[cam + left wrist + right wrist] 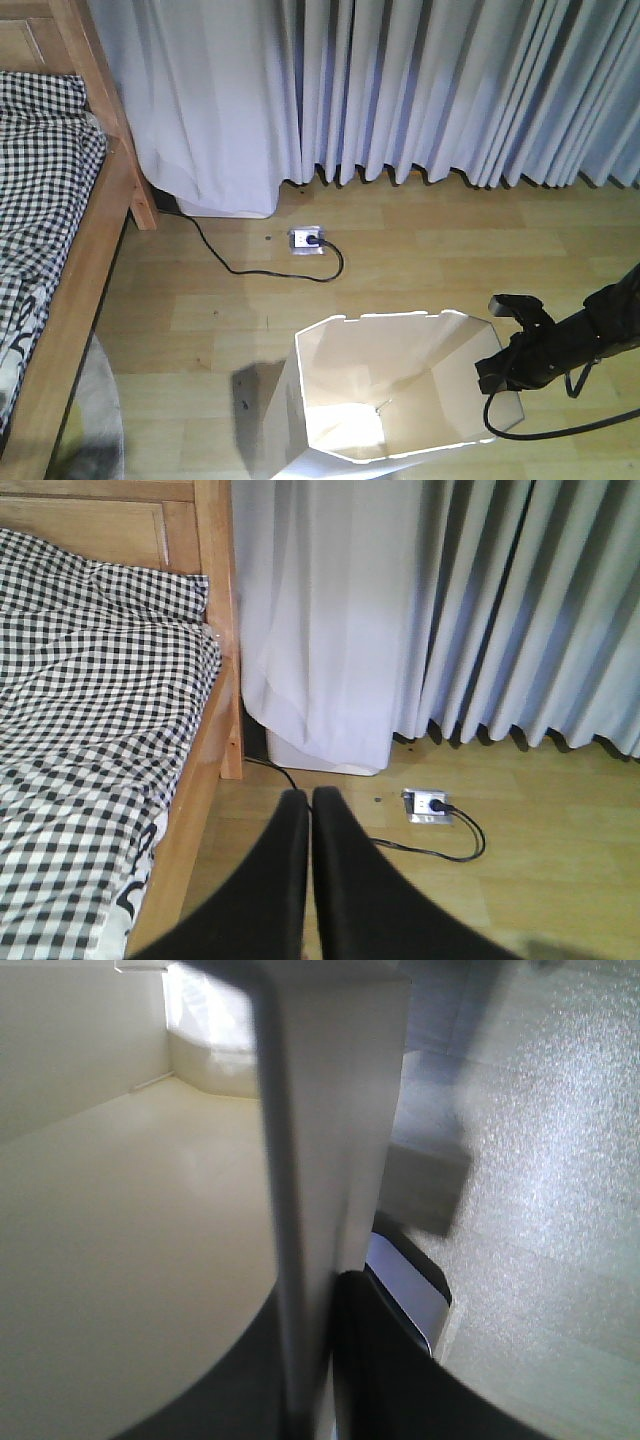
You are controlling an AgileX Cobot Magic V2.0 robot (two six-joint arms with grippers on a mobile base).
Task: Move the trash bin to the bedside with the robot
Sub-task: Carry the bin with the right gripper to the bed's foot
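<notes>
Grey-white curtains [400,90] hang across the back wall. On the wooden floor [450,260] in front of them lies a floor socket [307,240], and its black cable [228,263] curls away toward the curtain hem near the bed's corner. The bed [90,270], with a light wooden frame and checked bedding [40,180], runs down the left side. A strip of bare floor lies between the bed and the trash bin [400,360], which stands upright low in the front view, well apart from the frame. The socket and cable lie beyond the bin. The bin's cream-white inside shows only a sunlit patch at the bottom. The right gripper [505,372] pinches the bin's right wall, one finger inside and one outside. The left gripper [310,802] hangs over the floor by the bed with its fingers pressed together.
</notes>
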